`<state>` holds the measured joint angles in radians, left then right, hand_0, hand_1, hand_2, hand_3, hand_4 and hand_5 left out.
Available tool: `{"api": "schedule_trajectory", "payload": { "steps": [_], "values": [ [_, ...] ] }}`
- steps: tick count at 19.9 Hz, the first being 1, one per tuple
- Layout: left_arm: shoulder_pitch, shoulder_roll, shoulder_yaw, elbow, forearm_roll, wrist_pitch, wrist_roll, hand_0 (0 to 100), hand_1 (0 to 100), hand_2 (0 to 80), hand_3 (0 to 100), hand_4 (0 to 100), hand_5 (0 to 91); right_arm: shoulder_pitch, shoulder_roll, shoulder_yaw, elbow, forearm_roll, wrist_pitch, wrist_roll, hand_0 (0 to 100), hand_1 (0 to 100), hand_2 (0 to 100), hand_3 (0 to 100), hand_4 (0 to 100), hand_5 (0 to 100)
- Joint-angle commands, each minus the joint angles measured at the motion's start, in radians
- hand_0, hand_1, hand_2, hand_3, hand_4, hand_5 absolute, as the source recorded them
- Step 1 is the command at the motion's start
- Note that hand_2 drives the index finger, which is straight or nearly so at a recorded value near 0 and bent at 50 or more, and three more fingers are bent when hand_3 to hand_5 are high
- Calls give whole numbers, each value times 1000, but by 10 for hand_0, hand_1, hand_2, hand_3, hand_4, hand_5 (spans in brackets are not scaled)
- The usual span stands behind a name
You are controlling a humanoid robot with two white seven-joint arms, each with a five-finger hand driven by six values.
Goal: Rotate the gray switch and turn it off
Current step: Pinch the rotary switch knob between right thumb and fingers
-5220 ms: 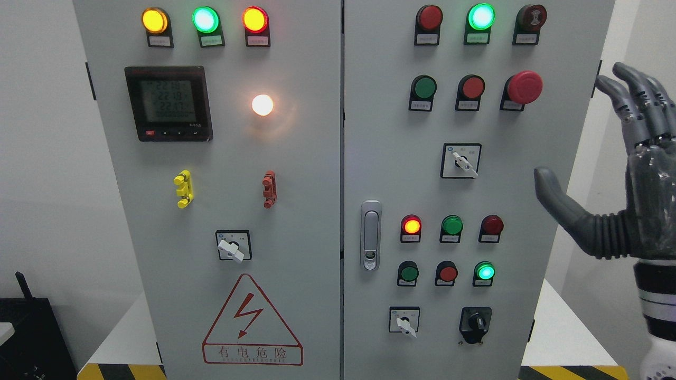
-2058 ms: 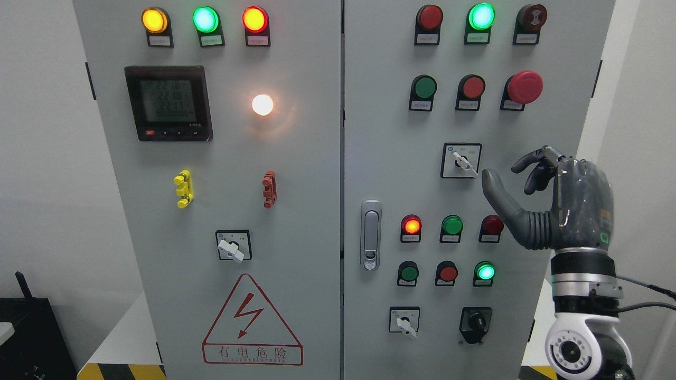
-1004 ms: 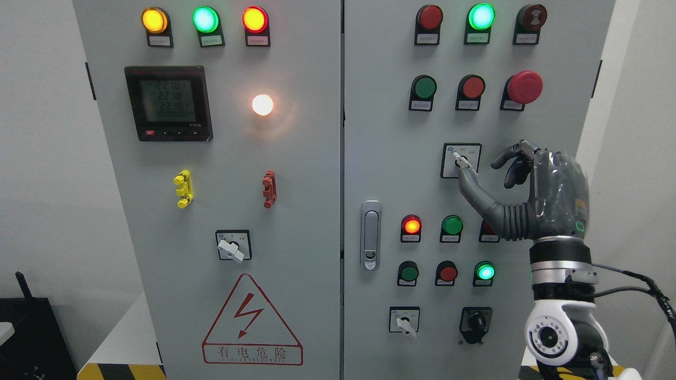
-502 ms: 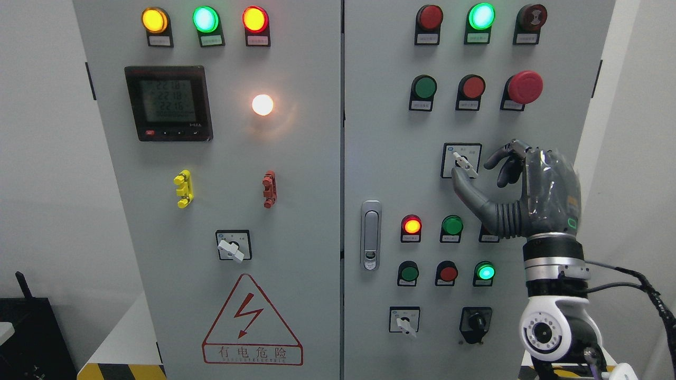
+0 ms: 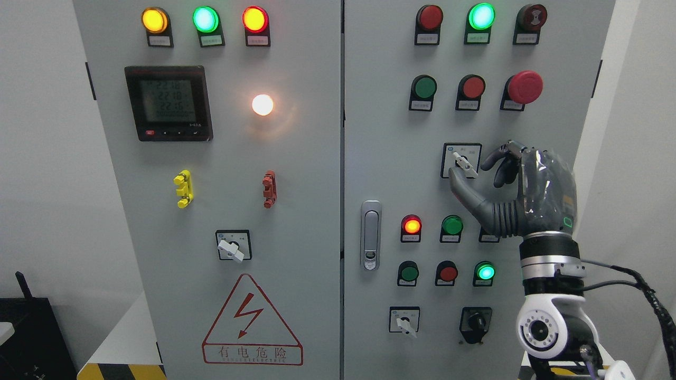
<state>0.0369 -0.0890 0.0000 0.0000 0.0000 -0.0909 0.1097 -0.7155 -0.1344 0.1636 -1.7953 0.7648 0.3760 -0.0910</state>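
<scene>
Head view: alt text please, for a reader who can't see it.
The right hand reaches a gray switch on a control cabinet, thumb just below its lever and curled fingers to its right; a firm grip isn't clear. Lamps, buttons and a meter cover the two doors.

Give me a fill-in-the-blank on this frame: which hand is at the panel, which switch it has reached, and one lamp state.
1. The hand at the gray switch is the robot's ____ hand.
2. That switch sits on the cabinet's ____ door.
3. The thumb touches the switch from ____ its lever.
4. The lamp at the top middle of that door glows ____.

Missing words: right; right; below; green
</scene>
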Motion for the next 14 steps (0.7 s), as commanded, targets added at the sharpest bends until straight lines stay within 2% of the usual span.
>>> {"api": "schedule_trajectory", "payload": {
  "steps": [1,14],
  "values": [
    [0,0,32,23,-8,0,1,120,389,0,0,0,0,-10,2,5,10,1,1,0,153,407,615,889,864,1000],
    [0,0,32,23,-8,0,1,120,389,0,0,0,0,-13,2,16,13,2,3,0,162,398,627,897,866,1000]
  ]
}}
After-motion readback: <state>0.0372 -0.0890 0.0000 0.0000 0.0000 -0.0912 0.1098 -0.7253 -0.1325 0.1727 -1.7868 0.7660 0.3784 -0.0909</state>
